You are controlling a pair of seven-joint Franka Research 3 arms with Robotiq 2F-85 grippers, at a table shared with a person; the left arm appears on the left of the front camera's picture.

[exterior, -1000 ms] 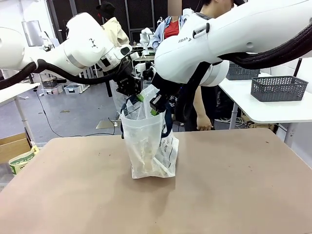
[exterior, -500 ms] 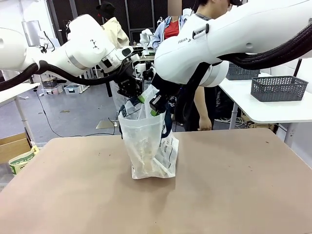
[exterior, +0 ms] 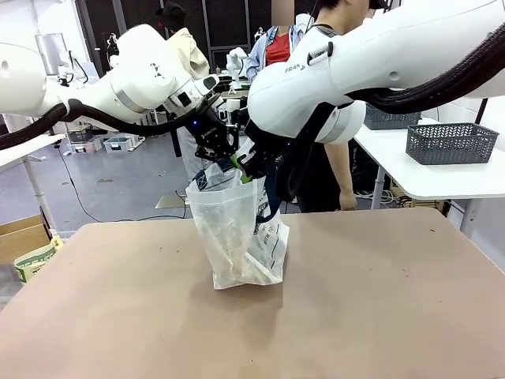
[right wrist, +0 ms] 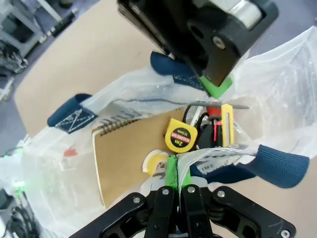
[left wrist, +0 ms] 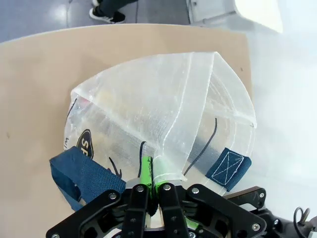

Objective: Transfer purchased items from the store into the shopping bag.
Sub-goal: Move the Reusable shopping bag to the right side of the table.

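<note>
The bag [exterior: 237, 237] stands upright on the table [exterior: 379, 300], a little left of the middle, its base on the tan top and its whitish plastic pulled up to a peak where the 2 grippers meet. Through its side in the front view I can make out pale items [exterior: 229, 249] low in it, and navy print on the panel facing right. Looking down into the mouth from the right wrist, a tan spiral notebook [right wrist: 129, 148] lies flat inside, with a yellow tape measure [right wrist: 178, 135] at its right side, a small tape roll [right wrist: 154, 161] just below that, and a yellow cutter [right wrist: 227, 119] beside a red-tipped tool whose kind I cannot tell. The left gripper [exterior: 223, 154] comes in from the left and has its green pads pressed together on a fold of the bag's rim, plain to see from its own wrist [left wrist: 151, 171], where the thin plastic fans away from the pinch. The right gripper [exterior: 246, 170] sits just beside it and likewise pinches the rim between closed pads [right wrist: 174, 171]. The 2 navy handles [left wrist: 81, 171] hang loose at either side of the mouth, gripped by neither. Behind the table a person [exterior: 331, 174] in dark clothes stands close to the far edge, and further right a grey basket [exterior: 450, 142] rests on a white table.
</note>
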